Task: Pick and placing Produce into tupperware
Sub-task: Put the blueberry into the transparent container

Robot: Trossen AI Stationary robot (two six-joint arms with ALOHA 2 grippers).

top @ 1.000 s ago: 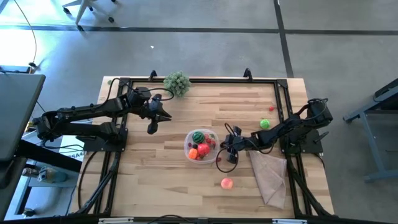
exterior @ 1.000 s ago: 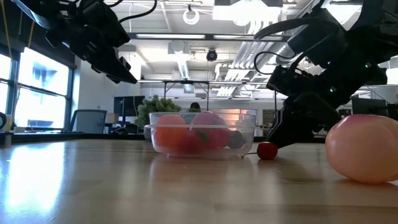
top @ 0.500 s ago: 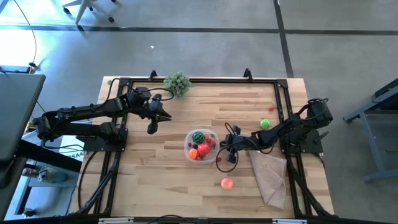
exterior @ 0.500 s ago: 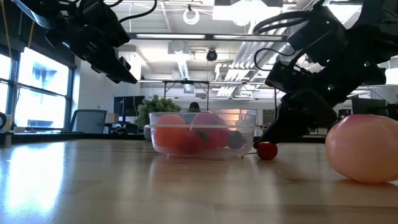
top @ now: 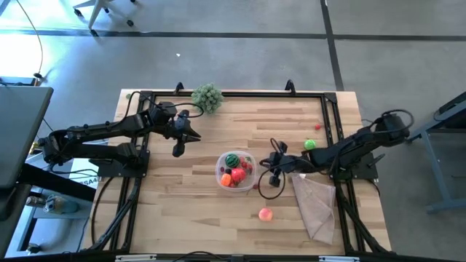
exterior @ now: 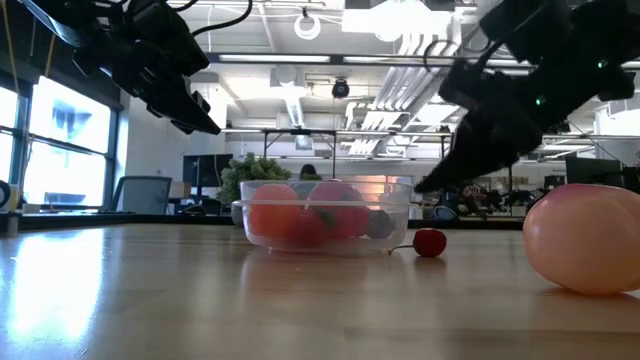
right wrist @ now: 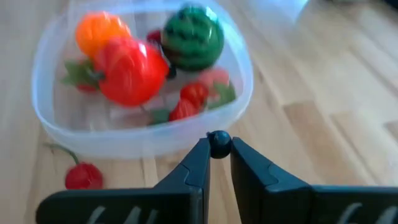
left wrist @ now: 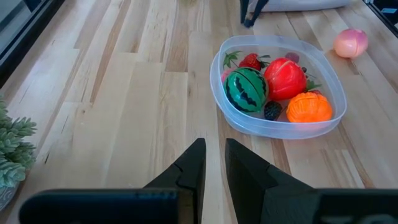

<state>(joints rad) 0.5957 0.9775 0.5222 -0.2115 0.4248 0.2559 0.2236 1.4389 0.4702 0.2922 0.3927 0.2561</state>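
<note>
My right gripper (top: 275, 175) sits just right of centre in the high view, raised off the wood beside the round clear plastic tupperware with the whitish rim (top: 248, 182). Its 2 dark fingers (right wrist: 198, 160) are nearly together in the right wrist view, with a small dark ball pinched at their tips; I cannot tell what that ball is.

The tupperware lies at the middle of the high view and holds a striped green toy watermelon (left wrist: 246, 89), a round red toy tomato (left wrist: 285, 78), an orange toy fruit (left wrist: 309, 107) and some small red berries (right wrist: 188, 102).

A small red toy cherry with a thin stem (exterior: 429, 242) lies on the light wooden table (top: 196, 196) just outside the container, on its right in the low view. A pink toy peach (top: 265, 214) sits below centre in the high view.

My left gripper (top: 178, 151) hangs clenched and empty, left of centre in the high view.
</note>
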